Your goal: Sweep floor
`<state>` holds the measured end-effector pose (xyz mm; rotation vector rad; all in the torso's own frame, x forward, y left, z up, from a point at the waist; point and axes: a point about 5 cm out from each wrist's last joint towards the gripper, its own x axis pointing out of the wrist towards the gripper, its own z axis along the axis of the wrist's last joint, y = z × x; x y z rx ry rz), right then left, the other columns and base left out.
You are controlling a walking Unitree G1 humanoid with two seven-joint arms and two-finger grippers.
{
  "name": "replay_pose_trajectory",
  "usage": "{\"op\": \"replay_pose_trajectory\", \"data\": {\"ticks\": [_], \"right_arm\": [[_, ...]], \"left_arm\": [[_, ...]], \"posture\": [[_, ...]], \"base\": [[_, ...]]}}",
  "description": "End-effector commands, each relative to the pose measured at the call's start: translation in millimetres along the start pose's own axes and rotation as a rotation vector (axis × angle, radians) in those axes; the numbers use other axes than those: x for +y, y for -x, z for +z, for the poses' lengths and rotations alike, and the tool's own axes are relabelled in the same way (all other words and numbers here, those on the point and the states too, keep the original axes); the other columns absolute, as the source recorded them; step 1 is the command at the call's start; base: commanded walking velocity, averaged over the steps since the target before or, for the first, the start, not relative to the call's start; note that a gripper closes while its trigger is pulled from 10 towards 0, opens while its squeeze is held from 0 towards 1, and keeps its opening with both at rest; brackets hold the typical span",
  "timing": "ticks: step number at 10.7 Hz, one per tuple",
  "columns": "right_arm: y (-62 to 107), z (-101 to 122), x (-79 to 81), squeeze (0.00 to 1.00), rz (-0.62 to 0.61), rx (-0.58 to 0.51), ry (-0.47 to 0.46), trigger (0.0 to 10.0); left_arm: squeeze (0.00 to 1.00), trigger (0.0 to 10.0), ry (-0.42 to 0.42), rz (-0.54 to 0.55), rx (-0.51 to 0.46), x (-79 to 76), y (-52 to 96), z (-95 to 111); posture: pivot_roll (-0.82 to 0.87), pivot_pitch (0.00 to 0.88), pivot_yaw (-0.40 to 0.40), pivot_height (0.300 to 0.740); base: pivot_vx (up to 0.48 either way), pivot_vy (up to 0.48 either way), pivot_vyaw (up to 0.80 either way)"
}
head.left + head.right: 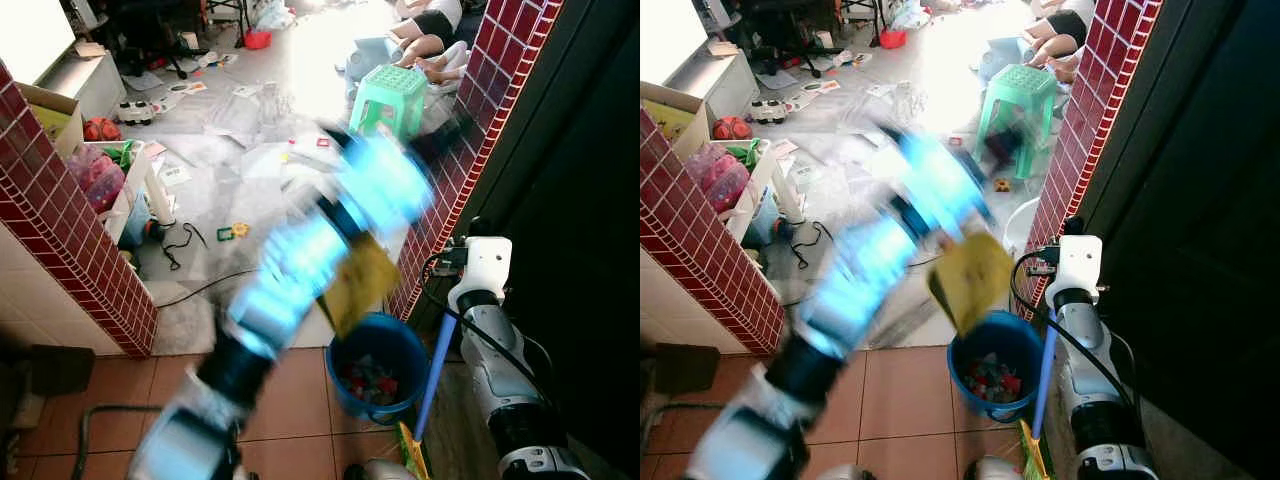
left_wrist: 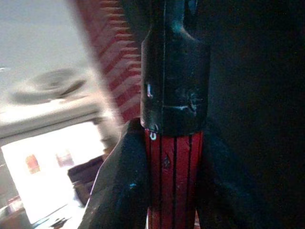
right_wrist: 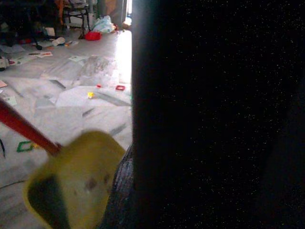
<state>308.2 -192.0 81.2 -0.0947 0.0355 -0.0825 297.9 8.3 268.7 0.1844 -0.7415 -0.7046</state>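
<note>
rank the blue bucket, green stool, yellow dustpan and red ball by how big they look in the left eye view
1. blue bucket
2. green stool and yellow dustpan: they look alike, and the dustpan is blurred and nearer, so unranked
3. red ball

A: What sits nearest the camera?
B: A blurred yellow plastic dustpan [image 3: 76, 179] on a red handle [image 3: 26, 129], beside a broad dark upright bar [image 3: 157, 114].
A: And beyond?
B: A pale littered floor [image 3: 71, 102], with a red container [image 3: 93, 36] far off.
</note>
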Motion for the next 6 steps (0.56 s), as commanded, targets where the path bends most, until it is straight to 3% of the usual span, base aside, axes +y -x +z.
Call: {"op": "replay_pose_trajectory", "data": {"ticks": [1, 2, 3, 5, 6], "right_arm": [[-3.9, 9.6, -0.6, 0.00, 0.001, -0.050, 0.026, 10.0], [-4.1, 9.2, -0.5, 0.00, 0.002, -0.049, 0.027, 10.0], [-5.0, 9.1, 1.0, 0.00, 0.004, -0.049, 0.024, 10.0], [-5.9, 8.4, 4.1, 0.00, 0.012, -0.046, 0.020, 10.0], [-6.3, 8.3, 5.4, 0.00, 0.017, -0.046, 0.018, 10.0]], "left_arm": [[0.00, 10.0, -0.020, 0.134, -0.119, 31.0, -11.2, 29.3], [0.00, 10.0, -0.021, 0.238, -0.138, 54.7, -11.9, 37.6], [0.00, 10.0, -0.105, 0.380, -0.150, 94.5, -4.6, 51.1], [0.00, 10.0, -0.187, 0.466, -0.042, 118.5, 17.4, 37.2], [0.00, 10.0, -0.201, 0.531, 0.096, 124.6, 44.5, 12.1]], "posture": [[-0.06, 0.000, -0.012, 0.740], [-0.05, 0.000, -0.014, 0.740], [-0.04, 0.000, -0.016, 0.740], [-0.03, 0.000, -0.021, 0.740], [-0.03, 0.000, -0.022, 0.740]], "base": [[0.000, 0.000, 0.00], [0.000, 0.000, 0.00], [0.000, 0.000, 0.00], [0.000, 0.000, 0.00], [0.000, 0.000, 0.00]]}}
